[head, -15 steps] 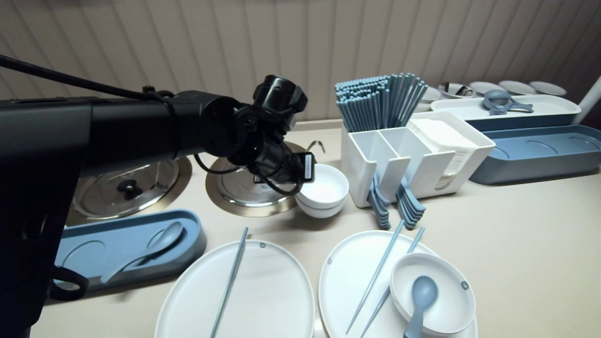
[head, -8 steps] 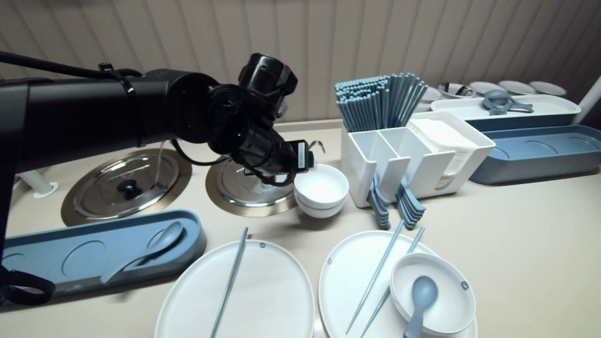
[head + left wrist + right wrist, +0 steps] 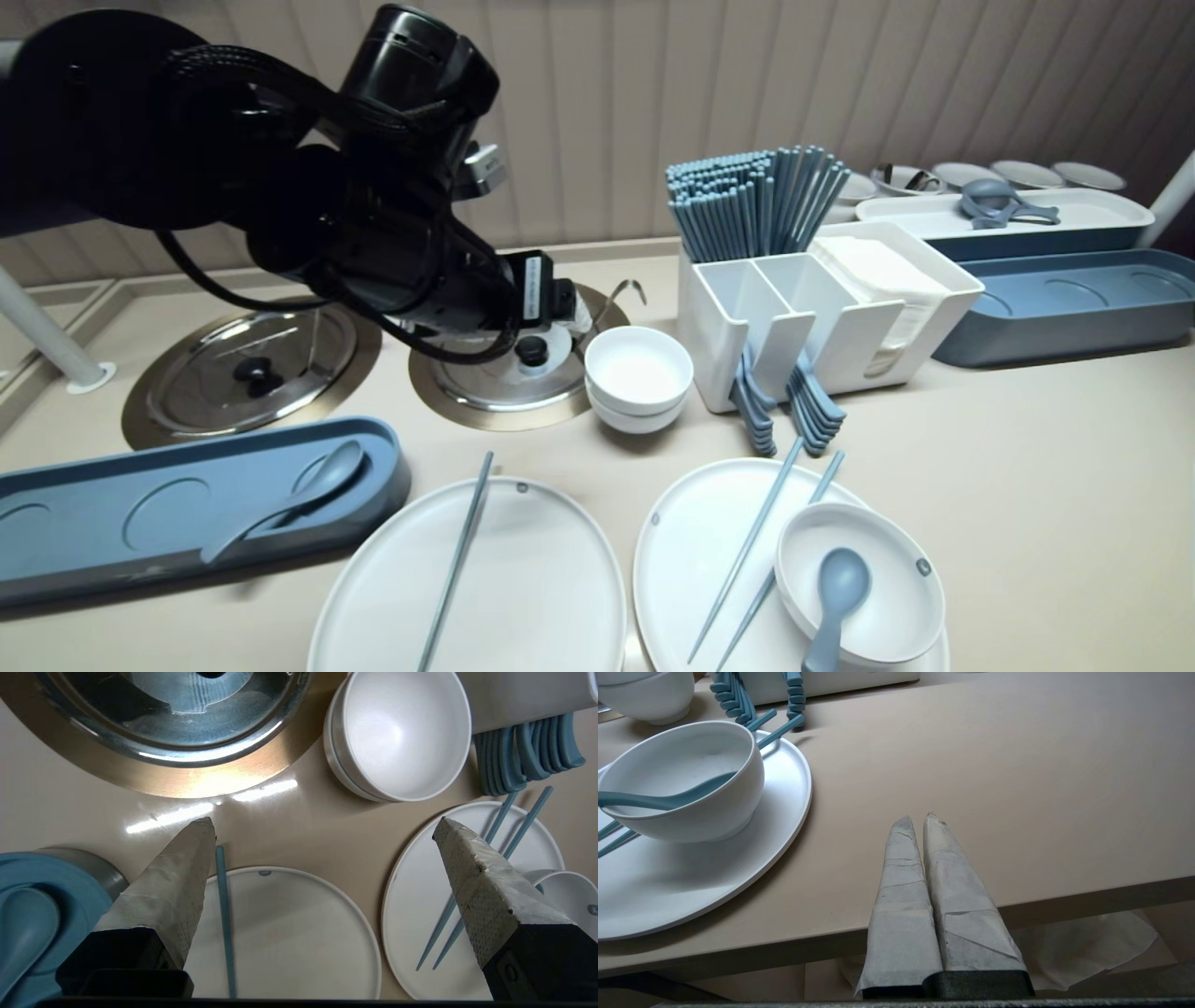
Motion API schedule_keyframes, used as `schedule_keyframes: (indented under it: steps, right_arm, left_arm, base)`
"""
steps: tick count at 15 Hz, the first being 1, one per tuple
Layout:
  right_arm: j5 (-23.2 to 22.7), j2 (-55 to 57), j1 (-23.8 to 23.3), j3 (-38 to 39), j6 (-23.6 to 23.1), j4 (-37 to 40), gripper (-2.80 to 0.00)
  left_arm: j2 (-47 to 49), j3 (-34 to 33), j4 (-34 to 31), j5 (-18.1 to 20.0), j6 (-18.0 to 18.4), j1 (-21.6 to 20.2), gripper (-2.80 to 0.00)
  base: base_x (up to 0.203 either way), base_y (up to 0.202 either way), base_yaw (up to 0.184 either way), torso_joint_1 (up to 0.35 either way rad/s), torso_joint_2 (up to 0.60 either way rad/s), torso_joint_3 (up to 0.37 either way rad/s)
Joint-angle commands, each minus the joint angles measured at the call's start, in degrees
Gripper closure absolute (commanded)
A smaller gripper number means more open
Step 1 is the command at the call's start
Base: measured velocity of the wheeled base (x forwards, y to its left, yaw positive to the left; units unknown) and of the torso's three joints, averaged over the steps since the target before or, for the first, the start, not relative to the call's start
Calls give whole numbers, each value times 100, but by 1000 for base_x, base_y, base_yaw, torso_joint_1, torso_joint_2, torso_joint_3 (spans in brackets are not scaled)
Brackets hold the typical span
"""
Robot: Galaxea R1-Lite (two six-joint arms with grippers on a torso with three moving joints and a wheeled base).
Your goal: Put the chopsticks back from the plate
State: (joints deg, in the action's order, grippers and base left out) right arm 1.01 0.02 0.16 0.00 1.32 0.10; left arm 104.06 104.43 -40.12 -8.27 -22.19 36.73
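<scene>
My left gripper [image 3: 323,820] hangs open and empty above the table, its jaws spread wide. Below it are the bare table, the far rim of the left white plate [image 3: 289,933] and a single blue chopstick [image 3: 224,924] lying on that plate. Two stacked white bowls [image 3: 402,732] stand just beyond it, untouched. In the head view the left arm [image 3: 401,233] is raised at the left, over the steel lid [image 3: 485,373] beside the bowls [image 3: 639,378]. My right gripper [image 3: 915,816] is shut on nothing, low at the table's near edge.
A right plate [image 3: 691,523] carries two chopsticks [image 3: 747,551] and a bowl [image 3: 896,560] with a blue spoon [image 3: 836,588]. A blue tray [image 3: 140,523] with a spoon [image 3: 299,495] lies at the left. A white organiser [image 3: 822,308] holds chopsticks, spoons and napkins.
The left arm has risen and drawn back to the left, away from the stacked bowls. The bowls stay where they were.
</scene>
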Motion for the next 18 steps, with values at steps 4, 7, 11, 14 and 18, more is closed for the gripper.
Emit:
schedule_keyframes:
  steps: [4,7,11,14,18]
  right_arm:
    - [1,0,2,0,0,-1,0]
    - [-4,-2,2,0,0,-1,0]
    - [-2,-2,2,0,0,-1,0]
    - [2,-2,2,0,0,-1,0]
    - [-2,-2,2,0,0,-1,0]
  left_arm:
    - [-309,-148,-648,0,95,-254,-280]
    - [-290,-220,-673,9,101,-248,0]
    - [-527,-537,-673,18,170,-246,0]
    - [-510,-680,-673,26,313,-246,0]
    - [-503,-745,-917,27,468,-246,0]
  base:
    - [0,0,0,0,0,0]
    - [0,0,0,0,0,0]
    - [0,0,0,0,0,0]
    - [0,0,0,0,0,0]
    - [0,0,0,0,0,0]
